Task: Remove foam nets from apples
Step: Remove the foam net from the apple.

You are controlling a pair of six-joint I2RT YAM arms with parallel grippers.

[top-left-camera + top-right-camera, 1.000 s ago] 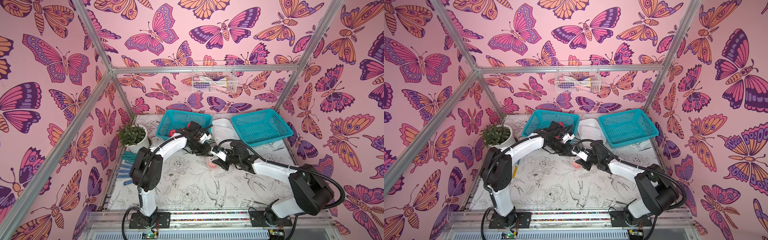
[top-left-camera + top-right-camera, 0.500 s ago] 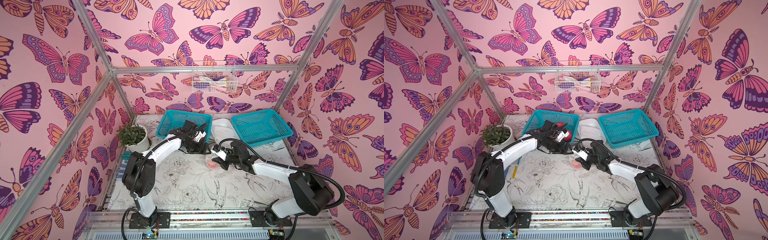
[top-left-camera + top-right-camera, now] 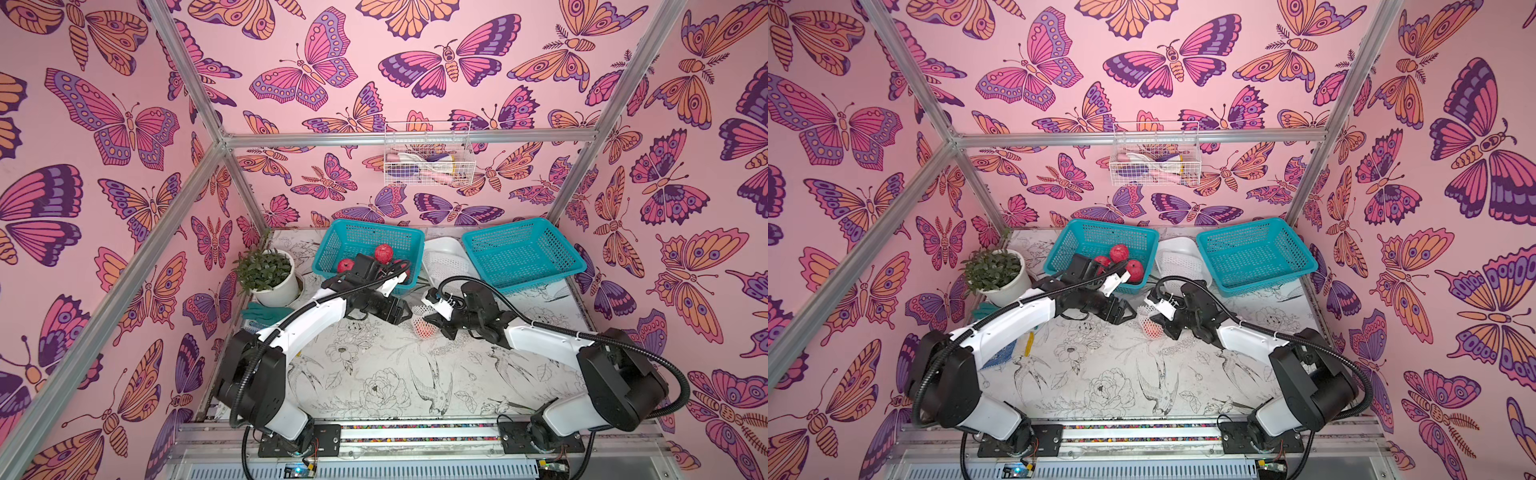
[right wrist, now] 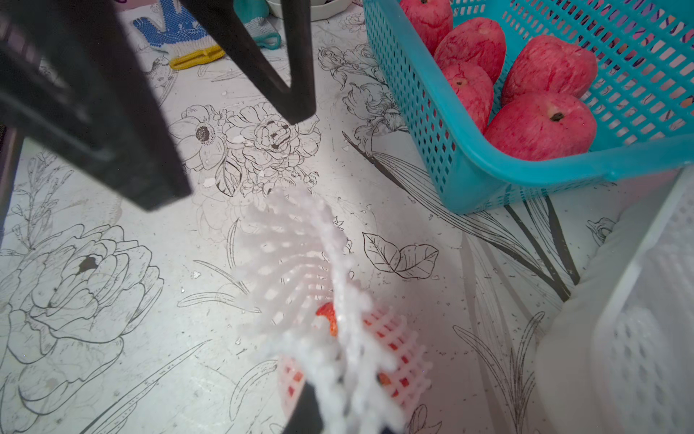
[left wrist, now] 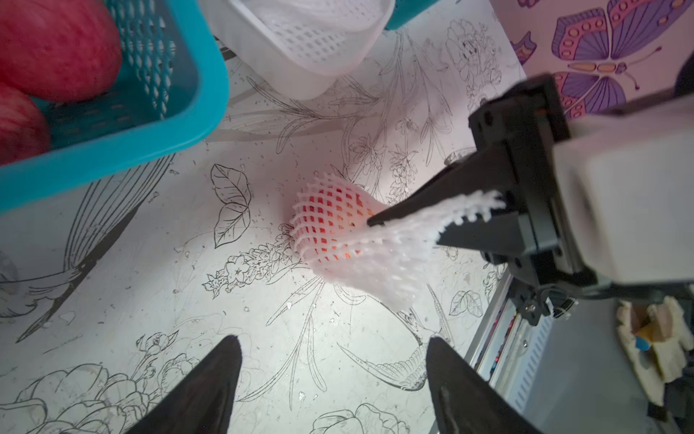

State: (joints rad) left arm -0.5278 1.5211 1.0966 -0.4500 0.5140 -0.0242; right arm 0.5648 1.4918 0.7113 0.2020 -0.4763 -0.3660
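One apple (image 5: pixel 326 220) lies on the table (image 3: pixel 374 374), still in its foam net (image 5: pixel 379 263); both top views show the pair (image 3: pixel 424 329) (image 3: pixel 1152 329) just in front of the left basket. My right gripper (image 3: pixel 433 322) (image 5: pixel 403 227) is shut on the net's loose, stretched end, which blurs across the right wrist view (image 4: pixel 300 263) over my right gripper (image 4: pixel 338 398). My left gripper (image 3: pixel 401 311) (image 5: pixel 332 340) stands open and empty a short way from the apple. Several bare red apples (image 3: pixel 383 253) (image 4: pixel 540 127) lie in the left teal basket (image 3: pixel 370 237).
A second teal basket (image 3: pixel 523 253) stands at the back right. Between the two baskets is a white tray (image 3: pixel 444 257) holding white mesh. A potted plant (image 3: pixel 270 274) and gloves (image 3: pixel 266 311) sit at the left. A wire basket (image 3: pixel 428 153) hangs on the back wall.
My left gripper has opened wider and moved slightly away from the netted apple. My right gripper has closed on the net's end.
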